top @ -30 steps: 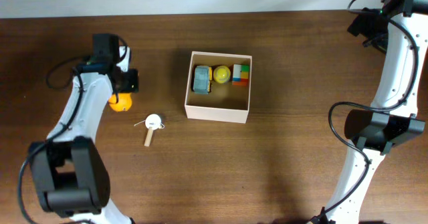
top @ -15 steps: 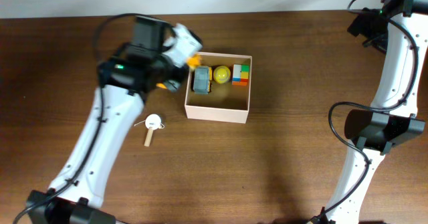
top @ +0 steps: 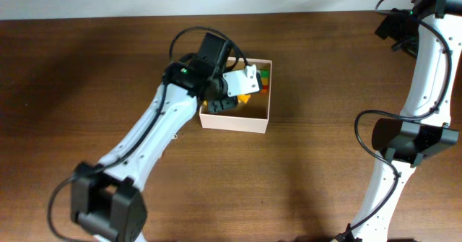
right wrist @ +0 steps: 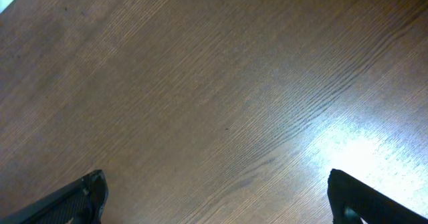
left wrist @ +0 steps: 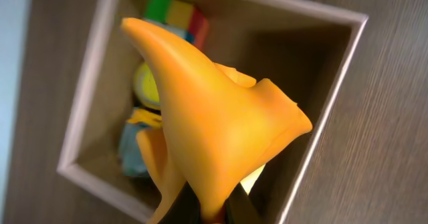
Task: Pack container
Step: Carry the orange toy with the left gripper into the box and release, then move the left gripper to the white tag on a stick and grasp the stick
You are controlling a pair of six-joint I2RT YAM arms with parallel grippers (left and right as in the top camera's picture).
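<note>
Left end effector (top: 237, 96) just swung across, clamped on the orange toy (left wrist: 221, 117), now over the container (top: 234, 123) in the middle of the counter (top: 86, 54); only the drop looks left; right end effector (right wrist: 217, 197) gapes, idle.

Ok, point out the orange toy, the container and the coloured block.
orange toy (left wrist: 221, 130): left wrist view, middle of its body.
container (top: 245, 123): overhead view, near outer wall.
coloured block (left wrist: 175, 15): left wrist view, its top face.
</note>
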